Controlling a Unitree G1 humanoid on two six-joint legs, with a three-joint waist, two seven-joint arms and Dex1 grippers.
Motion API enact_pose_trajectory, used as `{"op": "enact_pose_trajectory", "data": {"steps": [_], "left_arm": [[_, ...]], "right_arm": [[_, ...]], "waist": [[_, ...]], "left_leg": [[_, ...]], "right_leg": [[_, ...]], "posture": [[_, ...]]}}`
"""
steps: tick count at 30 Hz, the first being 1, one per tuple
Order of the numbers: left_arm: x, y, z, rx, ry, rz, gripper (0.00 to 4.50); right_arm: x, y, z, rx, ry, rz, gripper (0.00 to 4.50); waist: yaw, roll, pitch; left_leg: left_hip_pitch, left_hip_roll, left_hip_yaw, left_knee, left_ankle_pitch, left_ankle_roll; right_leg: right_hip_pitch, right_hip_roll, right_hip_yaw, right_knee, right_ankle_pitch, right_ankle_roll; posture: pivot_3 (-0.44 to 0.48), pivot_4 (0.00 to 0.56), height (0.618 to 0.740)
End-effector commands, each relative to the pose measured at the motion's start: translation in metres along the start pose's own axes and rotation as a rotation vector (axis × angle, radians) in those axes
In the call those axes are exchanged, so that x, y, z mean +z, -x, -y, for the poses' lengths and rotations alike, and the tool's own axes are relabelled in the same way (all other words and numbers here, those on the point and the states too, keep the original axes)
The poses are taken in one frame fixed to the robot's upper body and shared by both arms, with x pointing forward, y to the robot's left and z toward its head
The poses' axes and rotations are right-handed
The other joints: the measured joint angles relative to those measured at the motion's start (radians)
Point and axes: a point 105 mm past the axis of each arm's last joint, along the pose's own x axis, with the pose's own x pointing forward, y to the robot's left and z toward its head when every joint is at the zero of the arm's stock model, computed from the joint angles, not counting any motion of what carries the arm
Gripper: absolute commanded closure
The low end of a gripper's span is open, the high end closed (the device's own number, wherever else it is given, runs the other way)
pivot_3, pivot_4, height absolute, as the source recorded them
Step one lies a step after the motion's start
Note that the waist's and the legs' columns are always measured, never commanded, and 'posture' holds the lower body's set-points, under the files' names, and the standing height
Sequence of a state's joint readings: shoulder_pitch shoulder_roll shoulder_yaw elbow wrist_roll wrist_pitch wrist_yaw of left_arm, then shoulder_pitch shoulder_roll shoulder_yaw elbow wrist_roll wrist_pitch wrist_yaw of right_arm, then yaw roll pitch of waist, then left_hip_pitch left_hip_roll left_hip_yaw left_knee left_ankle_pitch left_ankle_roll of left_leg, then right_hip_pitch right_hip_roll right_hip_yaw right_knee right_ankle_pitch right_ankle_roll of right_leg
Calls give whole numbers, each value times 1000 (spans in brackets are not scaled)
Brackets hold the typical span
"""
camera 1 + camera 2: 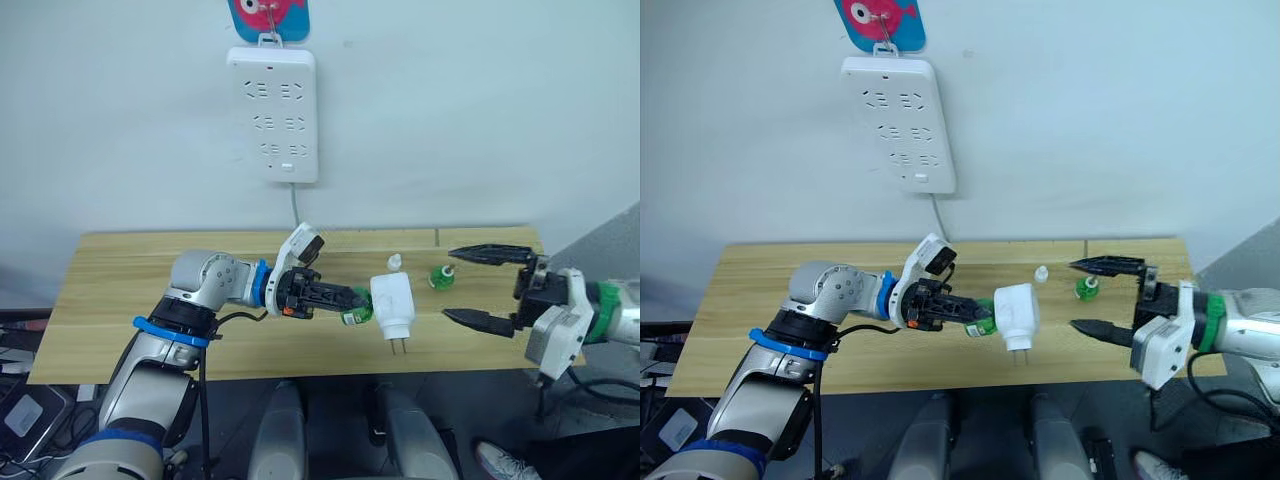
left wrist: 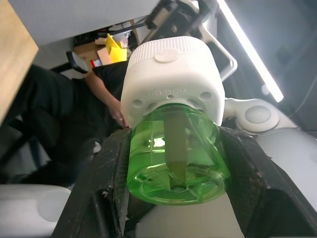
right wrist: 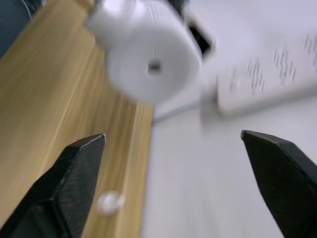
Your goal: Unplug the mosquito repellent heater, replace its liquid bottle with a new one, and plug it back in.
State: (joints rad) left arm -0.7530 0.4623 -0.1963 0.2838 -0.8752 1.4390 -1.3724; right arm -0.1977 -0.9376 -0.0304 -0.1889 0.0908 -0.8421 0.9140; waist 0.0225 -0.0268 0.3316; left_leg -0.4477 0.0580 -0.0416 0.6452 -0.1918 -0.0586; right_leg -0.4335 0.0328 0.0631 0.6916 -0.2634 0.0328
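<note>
The wooden table runs under both arms, and the white power strip hangs on the wall above it, well behind the left gripper.

The left gripper is closed on the liquid bottle, its two black fingers pressing the green bottle from both sides. The mosquito repellent heater sits on the far end of this bottle, just beyond the fingertips, so the gripper carries both over the table. The long axis of bottle and heater together continues the line of the fingers, toward the right gripper. The two metal pins of the heater point down and toward the front edge of the table.

The right gripper is wide open and holds nothing; its fingers point at the heater from the other side, near but not touching.

The new one stands upright on the table between the heater and the right gripper, close under the upper right finger. A small white cap lies on the table just behind the heater.

The left wrist view adds the wick inside the bottle and the underside of the heater. The right wrist view adds the round vent hole in the heater's top, facing the open fingers.
</note>
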Motion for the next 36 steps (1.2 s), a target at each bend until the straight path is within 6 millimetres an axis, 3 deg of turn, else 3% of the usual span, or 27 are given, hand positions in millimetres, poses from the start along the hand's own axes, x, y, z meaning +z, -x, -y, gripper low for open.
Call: {"op": "enact_pose_trajectory", "data": {"steps": [1, 12, 21, 36], "left_arm": [[4, -7, 13, -63, 30, 1, 2240], [2, -13, 19, -97, 83, 2, 2240], [4, -12, 24, -111, 80, 8, 2240], [5, -17, 7, -78, 146, 38, 2240]], "right_arm": [[7, -9, 4, -14, 113, 73, 12], [6, -32, 5, 5, 244, 172, 12], [0, -24, -11, 57, 236, 156, 12], [27, -40, 16, -76, 307, 242, 12]], "waist": [[1, 0, 0], [0, 0, 0], [2, 0, 0], [0, 0, 0]], "left_leg": [[1, 0, 0, 0, 1, -2], [14, -2, 0, -1, 3, -6], [14, -8, -2, -1, 3, -6], [14, -14, -3, -1, 4, -7]], "right_leg": [[0, -1, 0, 1, 0, 0], [11, -2, 1, 6, 0, -1], [12, -8, 0, 6, 0, 0], [13, -15, -1, 6, -1, 2]], "posture": [[138, 305, 740], [151, 301, 740], [157, 295, 740], [129, 295, 740]]}}
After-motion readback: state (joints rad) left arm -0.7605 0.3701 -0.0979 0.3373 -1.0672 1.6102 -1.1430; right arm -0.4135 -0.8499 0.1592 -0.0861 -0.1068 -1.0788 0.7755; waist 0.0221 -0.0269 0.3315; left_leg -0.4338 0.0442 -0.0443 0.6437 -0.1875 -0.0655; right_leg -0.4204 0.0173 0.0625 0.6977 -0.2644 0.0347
